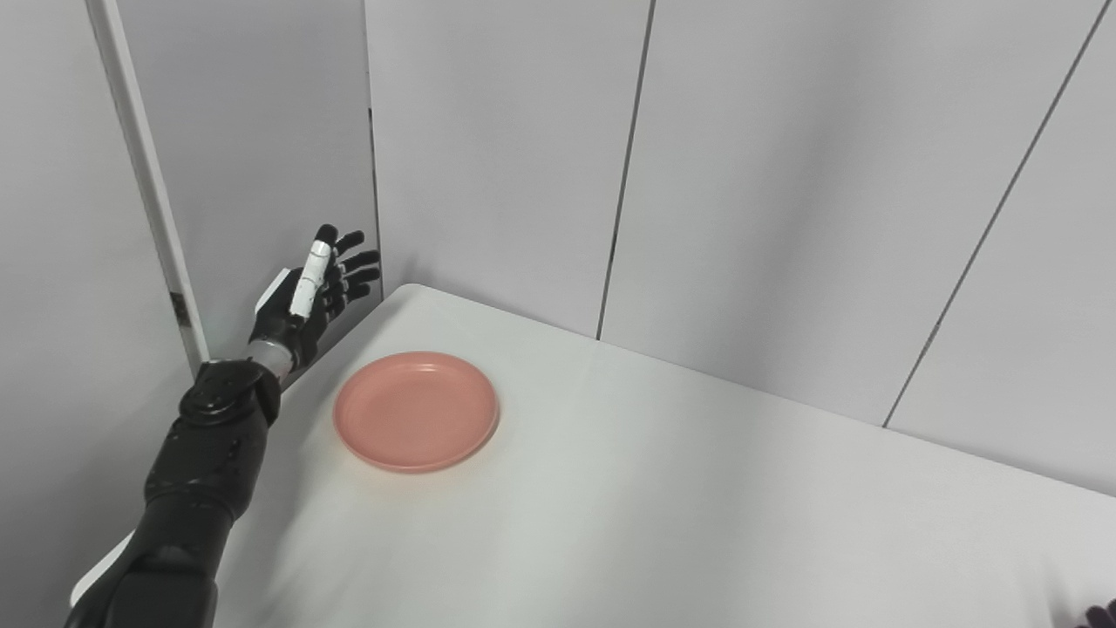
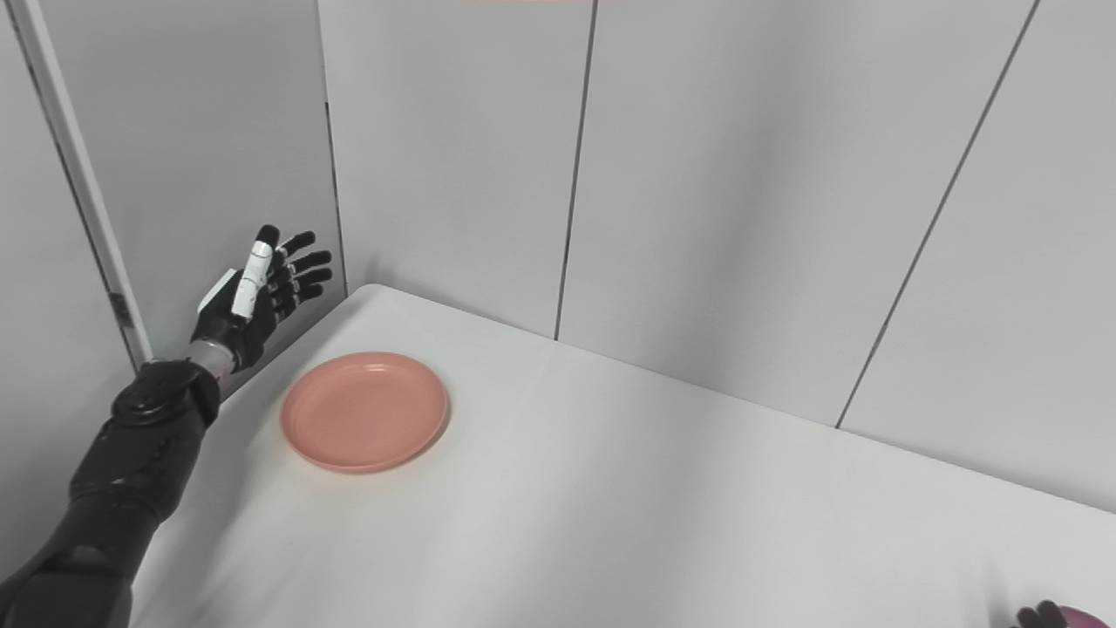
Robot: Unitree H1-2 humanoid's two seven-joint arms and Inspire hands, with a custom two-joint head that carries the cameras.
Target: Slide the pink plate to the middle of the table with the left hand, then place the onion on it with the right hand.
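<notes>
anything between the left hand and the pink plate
Nothing: only bare white table separates the open left hand from the pink plate, plain in both eye views.

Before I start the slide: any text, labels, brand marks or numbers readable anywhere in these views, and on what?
None readable.
Pink plate: plain, no print.
Left hand: black with a white strip, no lettering visible.
Table: bare white surface, no marks.
Wall panels: plain grey, only seams.
Dark shapes at the bottom right corner: cut off by the frame, nothing legible.
</notes>
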